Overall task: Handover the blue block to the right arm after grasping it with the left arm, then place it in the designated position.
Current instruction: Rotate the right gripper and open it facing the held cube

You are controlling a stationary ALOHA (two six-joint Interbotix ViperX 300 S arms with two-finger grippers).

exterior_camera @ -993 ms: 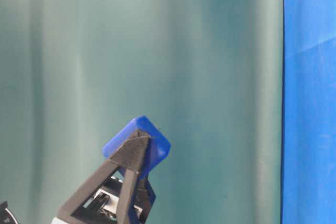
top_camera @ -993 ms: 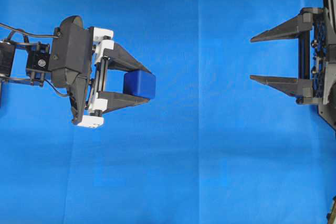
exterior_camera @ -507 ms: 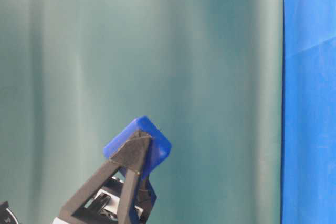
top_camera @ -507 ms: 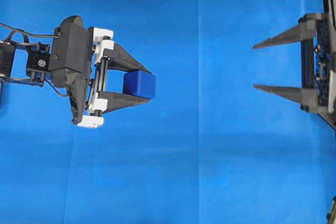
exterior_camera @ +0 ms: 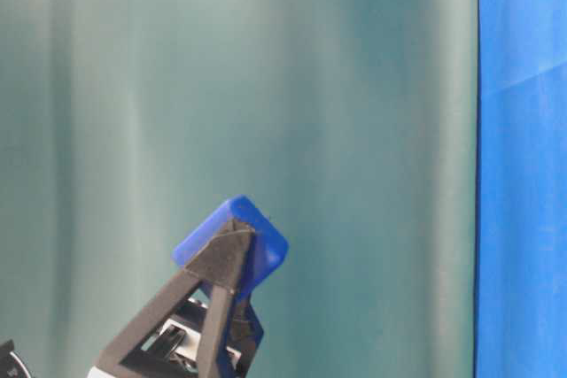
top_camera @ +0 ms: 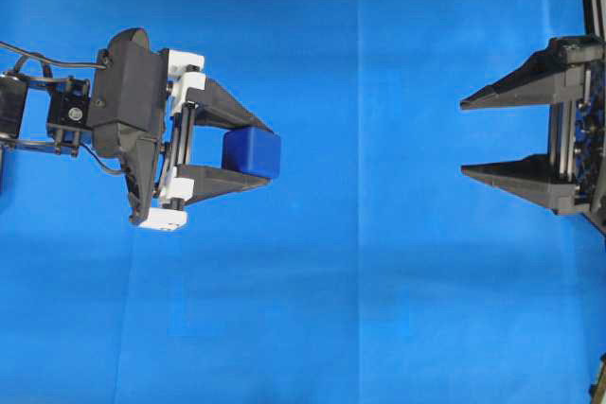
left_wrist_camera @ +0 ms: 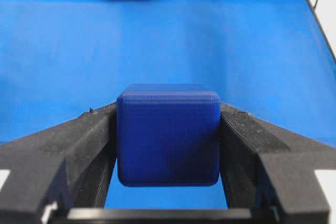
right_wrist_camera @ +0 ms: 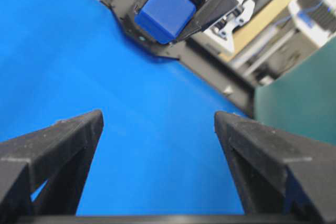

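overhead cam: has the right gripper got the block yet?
No, the blue block sits clamped in the left gripper, while the right gripper stands open well apart from it.

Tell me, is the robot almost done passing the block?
Not yet. Done: the left gripper is shut on the blue block and holds it up off the cloth. Happening now: the right gripper waits open, far from it. Left: the handover, then putting it down.

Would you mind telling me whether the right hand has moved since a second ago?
Yes. In the overhead view the right hand has shifted down the picture against the vertical crease in the blue cloth, while the left hand holding the blue block has stayed put.
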